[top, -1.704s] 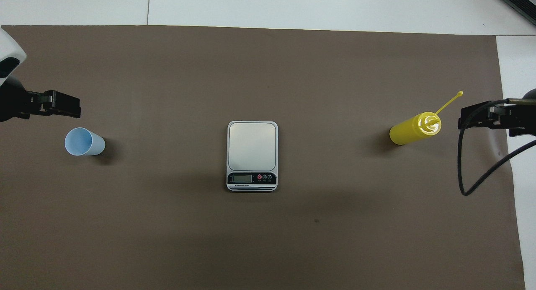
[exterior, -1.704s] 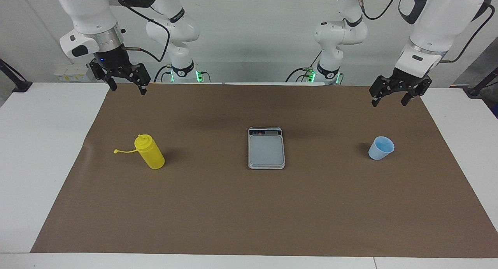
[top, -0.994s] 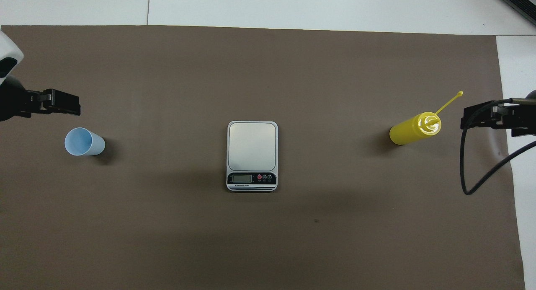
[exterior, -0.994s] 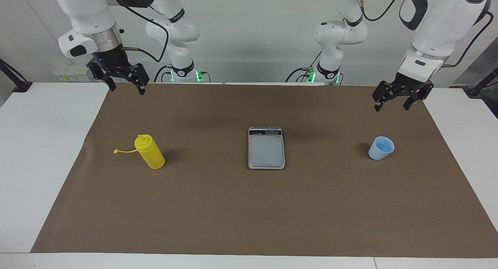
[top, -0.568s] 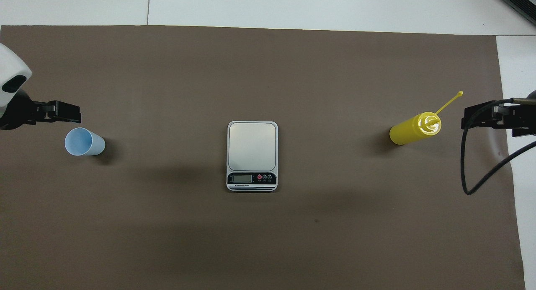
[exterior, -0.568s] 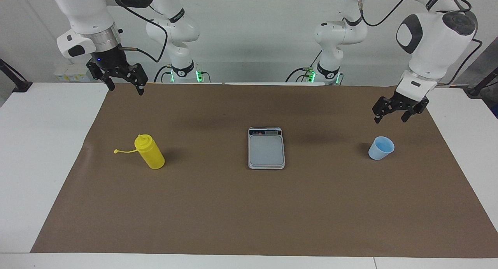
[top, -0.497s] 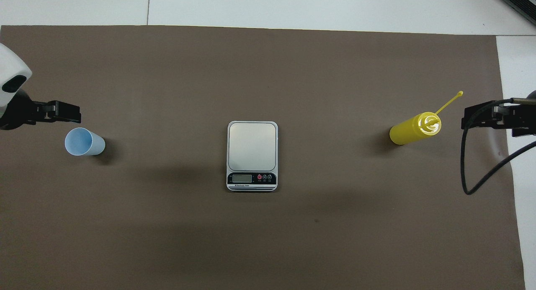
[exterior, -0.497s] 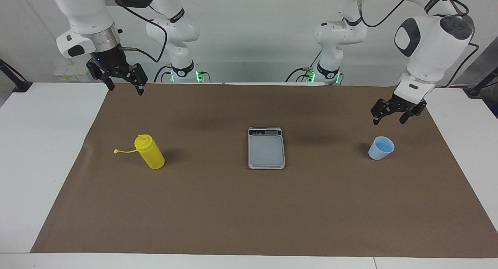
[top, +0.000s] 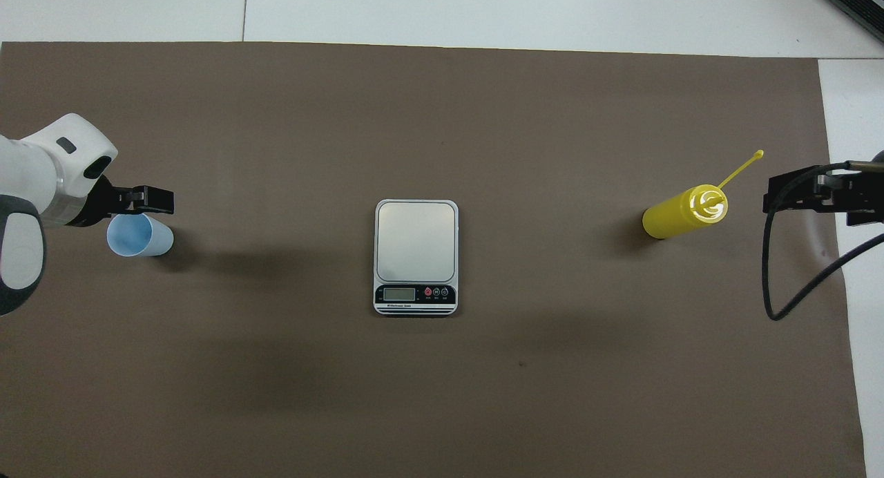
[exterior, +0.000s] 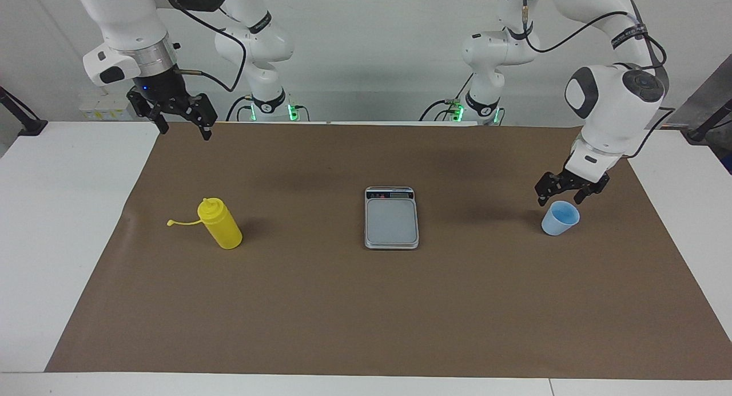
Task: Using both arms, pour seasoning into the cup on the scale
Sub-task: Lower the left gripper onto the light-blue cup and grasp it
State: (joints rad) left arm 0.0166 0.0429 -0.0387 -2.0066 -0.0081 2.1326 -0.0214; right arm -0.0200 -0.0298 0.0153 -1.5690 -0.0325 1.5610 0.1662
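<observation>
Brown paper (exterior: 366,304) is covering most of the white table (exterior: 63,224), and everything I am working with is sitting on it. I am holding my left gripper (exterior: 559,197) low at the right of the facing view, just above the cup (exterior: 560,218) and a little farther from my own end of the table than it; its jaws are standing open, empty, and not touching the cup. In the overhead view the same left gripper (top: 138,202) is showing at the left edge, its black fingers overlapping the cup's (top: 138,234) upper rim.

The cup is standing upright, mouth up, near the right of the facing view, well apart from the scale (exterior: 391,217), which is lying flat at the middle of the frame with its dark display strip turned toward me.

I am keeping my right gripper (exterior: 182,124) raised at the upper left of the facing view, near the paper's side edge, jaws open and holding nothing; this arm is waiting. In the overhead view the right gripper (top: 804,191) is peeking in at the right edge, beside the seasoning (top: 684,212).

The seasoning (exterior: 221,224) is standing upright left of centre in the facing view, its cap strap (exterior: 182,221) sticking out sideways toward the right arm's end of the table, well apart from the scale.
</observation>
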